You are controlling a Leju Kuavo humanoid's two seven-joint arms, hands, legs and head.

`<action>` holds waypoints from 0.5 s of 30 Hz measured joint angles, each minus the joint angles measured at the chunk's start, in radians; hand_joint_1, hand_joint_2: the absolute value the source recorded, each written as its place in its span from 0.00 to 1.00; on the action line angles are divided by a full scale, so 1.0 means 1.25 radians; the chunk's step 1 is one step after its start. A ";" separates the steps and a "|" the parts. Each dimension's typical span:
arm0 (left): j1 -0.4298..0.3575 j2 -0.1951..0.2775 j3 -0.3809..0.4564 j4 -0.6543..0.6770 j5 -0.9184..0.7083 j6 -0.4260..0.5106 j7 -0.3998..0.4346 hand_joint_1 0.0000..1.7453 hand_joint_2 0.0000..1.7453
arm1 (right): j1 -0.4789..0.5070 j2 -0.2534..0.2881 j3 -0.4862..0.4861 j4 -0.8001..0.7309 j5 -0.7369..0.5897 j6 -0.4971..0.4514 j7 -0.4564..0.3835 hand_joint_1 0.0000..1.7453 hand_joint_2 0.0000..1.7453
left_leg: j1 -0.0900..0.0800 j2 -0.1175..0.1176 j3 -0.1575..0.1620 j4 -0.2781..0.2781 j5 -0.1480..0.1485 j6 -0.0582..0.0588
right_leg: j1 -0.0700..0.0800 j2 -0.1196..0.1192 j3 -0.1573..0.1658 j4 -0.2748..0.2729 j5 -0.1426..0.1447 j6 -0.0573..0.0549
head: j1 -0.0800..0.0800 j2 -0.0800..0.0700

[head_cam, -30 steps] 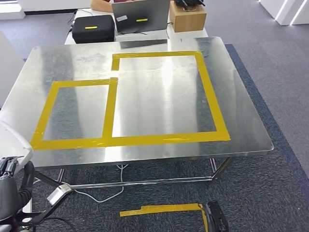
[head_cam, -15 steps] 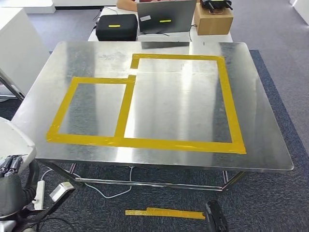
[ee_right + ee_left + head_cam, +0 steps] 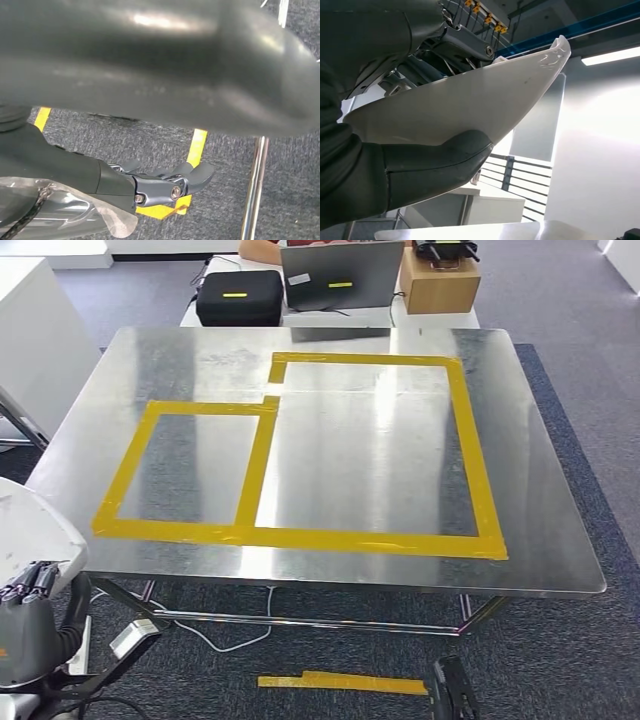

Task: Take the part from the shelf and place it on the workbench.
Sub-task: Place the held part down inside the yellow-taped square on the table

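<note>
A steel workbench (image 3: 332, 560) marked with yellow tape (image 3: 302, 537) stands on grey carpet; the robot's left hand (image 3: 26, 625) holds a white part (image 3: 30, 530) at its near-left corner.

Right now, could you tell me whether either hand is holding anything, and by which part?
The left hand holds the white part from below near one end, its thumb pressed against the curved underside. The right hand hangs above the carpet, holding nothing.

A shiny metal counter (image 3: 528, 540) marked with yellow tape rectangles (image 3: 302, 537) lies bare across its whole top. Along its far edge stand a black case (image 3: 238, 296), an open laptop (image 3: 341, 275) and a cardboard box (image 3: 440, 280), well apart from the taped areas.
</note>
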 joint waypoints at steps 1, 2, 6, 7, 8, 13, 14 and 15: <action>0.000 0.003 -0.003 0.002 0.002 0.000 0.002 1.00 1.00 | 0.000 0.000 -0.003 0.000 -0.001 -0.002 0.002 0.00 0.00 | 0.000 0.000 0.000 0.000 0.000 0.000 | 0.000 0.000 0.000 0.000 0.000 0.000 | 0.000 0.000; 0.000 0.006 -0.005 0.005 0.003 0.000 0.003 1.00 1.00 | 0.000 0.000 -0.004 0.001 -0.002 -0.004 0.002 0.00 0.00 | 0.000 0.000 0.000 0.000 0.000 -0.001 | -0.001 0.000 0.001 0.000 0.000 0.000 | 0.000 0.000; 0.000 0.015 -0.011 0.013 0.008 0.000 0.008 1.00 1.00 | 0.000 0.000 -0.007 0.002 -0.002 -0.006 0.004 0.00 0.00 | -0.002 0.000 0.000 0.001 -0.001 -0.001 | -0.002 0.000 0.002 -0.002 0.000 0.000 | 0.000 0.000; -0.001 0.018 -0.014 0.015 0.014 0.000 0.015 1.00 1.00 | 0.000 0.000 -0.008 0.002 -0.002 -0.006 0.005 0.00 0.00 | -0.002 0.000 0.000 0.002 -0.001 -0.001 | -0.002 0.000 0.002 -0.002 0.000 0.000 | 0.000 0.000; -0.002 0.023 -0.016 0.018 0.020 -0.002 0.024 1.00 1.00 | 0.000 0.000 -0.008 0.002 -0.002 -0.006 0.006 0.00 0.00 | -0.002 0.000 0.000 0.002 -0.001 -0.001 | -0.002 0.000 0.003 -0.003 0.000 0.001 | 0.000 0.000; -0.029 0.076 -0.020 0.072 0.035 -0.049 0.089 1.00 1.00 | 0.000 0.000 -0.009 0.002 0.005 -0.002 0.010 0.00 0.00 | -0.002 0.000 0.000 0.002 -0.001 -0.001 | -0.002 -0.001 0.004 -0.004 0.001 0.001 | 0.000 0.000; -0.039 0.090 -0.017 0.091 0.035 -0.064 0.099 1.00 1.00 | -0.001 0.000 -0.009 0.002 0.007 0.000 0.011 0.00 0.00 | -0.002 0.000 0.000 0.002 -0.001 -0.001 | -0.002 0.000 0.004 -0.004 0.001 0.001 | 0.000 0.000; -0.049 0.104 -0.011 0.112 0.036 -0.078 0.106 1.00 1.00 | -0.001 0.000 -0.009 0.002 0.008 0.001 0.011 0.00 0.00 | -0.002 0.000 0.000 0.002 -0.001 -0.001 | -0.002 0.000 0.004 -0.004 0.001 0.001 | 0.000 0.000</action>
